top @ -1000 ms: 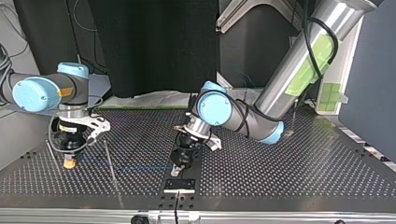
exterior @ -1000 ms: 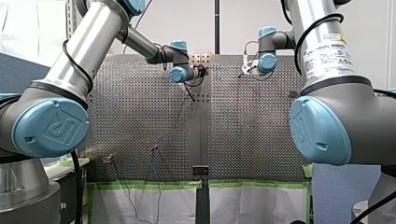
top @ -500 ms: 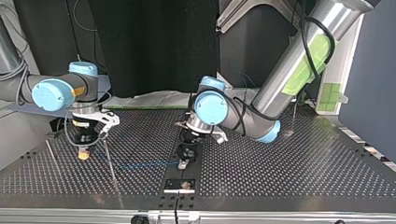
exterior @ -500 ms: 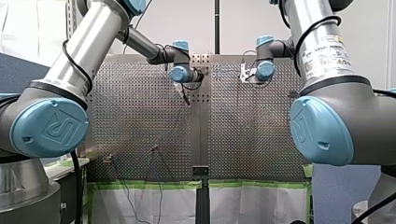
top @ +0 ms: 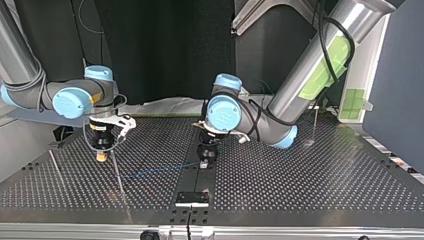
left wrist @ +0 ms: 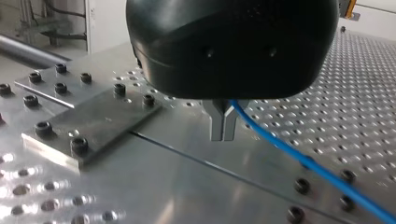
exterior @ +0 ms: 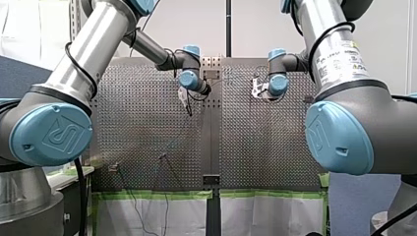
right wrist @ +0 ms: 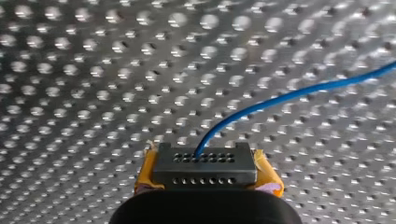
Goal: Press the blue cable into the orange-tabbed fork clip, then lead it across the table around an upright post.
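Observation:
The blue cable (top: 155, 170) runs low over the perforated table between my two grippers. In the top view my left gripper (top: 204, 161) hangs just over the table's middle seam. Its metal fingertips (left wrist: 223, 127) are shut on the blue cable (left wrist: 322, 171), which trails off to one side. At that view's left my right gripper (top: 101, 156), with yellow pads, points down at the table. In the right wrist view the blue cable (right wrist: 285, 96) comes out from between the pads of my right gripper (right wrist: 204, 164), shut on it. No orange-tabbed clip shows clearly.
A bolted metal plate (top: 192, 198) lies at the near edge in the top view, also beside my left gripper as the metal plate (left wrist: 88, 122). A thin upright post (top: 314, 125) stands at the top view's right, and a slim rod (top: 118, 176) near my right gripper.
In the top view both grippers have moved away from the near edge. My right gripper has also shifted towards the middle, and my left gripper has drawn away from the plate, the cable going with them.

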Robot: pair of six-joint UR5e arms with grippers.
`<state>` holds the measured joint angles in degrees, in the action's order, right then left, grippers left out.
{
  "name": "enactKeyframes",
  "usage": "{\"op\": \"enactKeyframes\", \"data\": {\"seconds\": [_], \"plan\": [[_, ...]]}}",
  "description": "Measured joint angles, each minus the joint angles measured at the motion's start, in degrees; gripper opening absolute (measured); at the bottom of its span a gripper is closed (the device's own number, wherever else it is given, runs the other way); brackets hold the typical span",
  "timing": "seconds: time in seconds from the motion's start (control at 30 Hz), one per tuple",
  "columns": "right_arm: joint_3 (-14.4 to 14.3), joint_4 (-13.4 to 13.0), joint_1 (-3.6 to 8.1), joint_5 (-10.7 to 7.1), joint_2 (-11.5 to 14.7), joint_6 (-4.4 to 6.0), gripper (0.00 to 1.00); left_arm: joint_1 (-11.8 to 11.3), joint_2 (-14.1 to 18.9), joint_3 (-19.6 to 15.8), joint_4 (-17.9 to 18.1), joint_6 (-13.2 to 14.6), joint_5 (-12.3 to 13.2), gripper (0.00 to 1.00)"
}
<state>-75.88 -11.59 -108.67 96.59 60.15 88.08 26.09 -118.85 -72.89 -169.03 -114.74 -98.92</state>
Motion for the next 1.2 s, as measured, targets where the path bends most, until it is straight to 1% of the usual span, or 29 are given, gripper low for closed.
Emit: {"op": "enactKeyframes", "data": {"seconds": [0.17, 0.27, 0.3, 0.37, 0.57, 0.63, 0.77, 0.83, 0.87, 0.93, 0.97, 1.0, 1.03, 1.07, 1.13, 1.17, 1.2], "plan": [[-0.3, -0.01, -0.17, 0.07, -1.0, 0.0, 0.0, -0.08, -0.73, -1.3, 0.56, 0.22, -0.94, 0.0], [-0.34, -0.02, -0.3, 0.07, -1.7, -0.12, 0.0, 0.04, -1.94, -1.53, 0.66, 0.38, -1.07, 0.0], [-0.34, -0.01, -0.35, 0.07, -1.9, -0.19, 0.0, 0.1, -2.3, -1.56, 0.69, 0.43, -1.11, 0.02], [-0.34, -0.01, -0.41, 0.11, -2.31, -0.37, 0.0, 0.27, -3.26, -1.59, 0.94, 0.55, -1.4, 0.02], [-0.31, -0.09, -0.44, 0.31, -3.04, -0.61, 0.0, 0.41, -6.1, -1.61, 1.72, 0.66, -3.62, 0.02], [-0.31, -0.09, -0.45, 0.36, -3.41, -0.71, 0.0, 0.42, -6.65, -1.62, 1.65, 0.88, -4.23, 0.02], [-0.39, -0.08, -0.47, 0.41, -4.52, -0.98, 0.0, 0.44, -6.97, -1.62, 1.66, 1.11, -4.62, 0.02], [-0.47, -0.1, -0.49, 0.51, -5.14, -1.07, 0.0, 0.47, -7.01, -1.62, 1.66, 1.16, -4.61, 0.13], [-0.5, -0.11, -0.49, 0.55, -5.42, -1.1, 0.0, 0.49, -7.0, -1.62, 1.67, 1.17, -4.59, 0.13], [-0.58, -0.16, -0.51, 0.68, -6.08, -1.14, 0.0, 0.51, -7.01, -1.62, 1.64, 1.17, -4.56, 0.3], [-0.63, -0.18, -0.52, 0.73, -6.39, -1.15, 0.0, 0.51, -7.01, -1.62, 1.6, 1.14, -4.58, 0.3], [-0.69, -0.2, -0.52, 0.79, -6.72, -1.17, 0.0, 0.51, -7.01, -1.62, 1.56, 1.11, -4.59, 0.36], [-0.8, -0.24, -0.52, 0.85, -7.14, -1.19, 0.0, 0.51, -7.02, -1.62, 1.51, 1.11, -4.61, 0.46], [-0.91, -0.29, -0.53, 0.9, -7.42, -1.2, 0.0, 0.52, -7.03, -1.61, 1.48, 1.12, -4.61, 0.46], [-1.17, -0.47, -0.51, 1.03, -7.84, -1.19, 0.0, 0.53, -7.02, -1.61, 1.31, 1.16, -4.68, 0.58], [-1.26, -0.54, -0.5, 1.06, -7.96, -1.19, 0.0, 0.53, -7.03, -1.61, 1.18, 1.2, -4.79, 0.58], [-1.33, -0.59, -0.49, 1.09, -8.04, -1.19, 0.0, 0.53, -7.03, -1.61, 1.01, 1.24, -4.96, 0.64]]}}
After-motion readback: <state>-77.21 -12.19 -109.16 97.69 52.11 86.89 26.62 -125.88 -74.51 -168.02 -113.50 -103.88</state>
